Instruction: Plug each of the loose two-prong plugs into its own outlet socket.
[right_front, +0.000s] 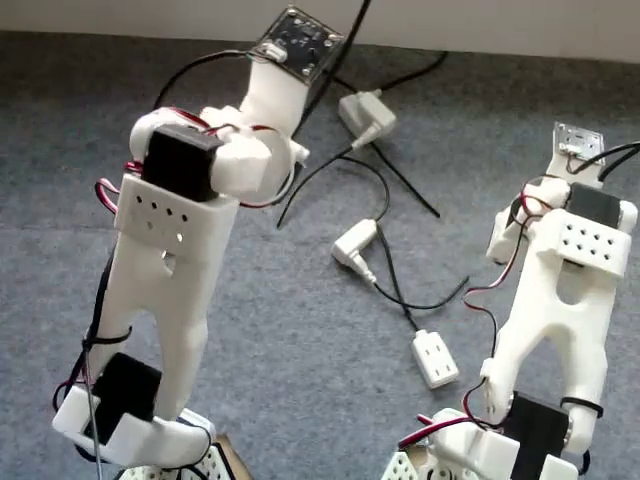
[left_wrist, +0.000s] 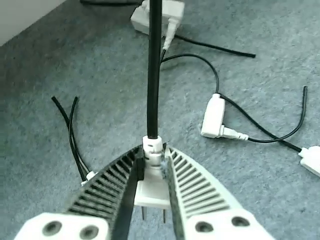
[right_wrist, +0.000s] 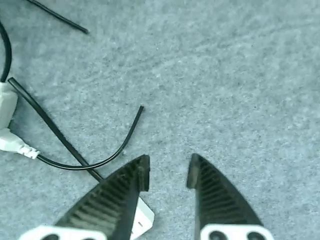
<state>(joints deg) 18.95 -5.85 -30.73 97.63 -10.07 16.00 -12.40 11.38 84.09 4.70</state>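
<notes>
The job is well along. The left gripper (left_wrist: 153, 152) is closed tight on a white two-prong plug (left_wrist: 152, 192). The plug's two metal pins point back toward the arm, and its black cord (left_wrist: 152, 75) runs straight out past the fingertips. This plug is up in the air, not in any socket.

A second plug (right_front: 355, 243) is already in a white outlet socket, ahead of the left gripper and off to one side. A third white plug (right_front: 367, 115) lies farther out. Nothing is stuck into the outlet socket (right_front: 435, 358) by the right gripper, so it looks like the held plug is yet to go in.

The right gripper (right_wrist: 168, 165) is partly open and holds nothing. It hangs low over the counter, with the socket's white corner just under one finger.

The counter (right_front: 280, 340) has a gray, fuzzy cover like carpet. Thin black cords curl across it. A pale wall (right_front: 500, 25) runs along the far edge.
</notes>
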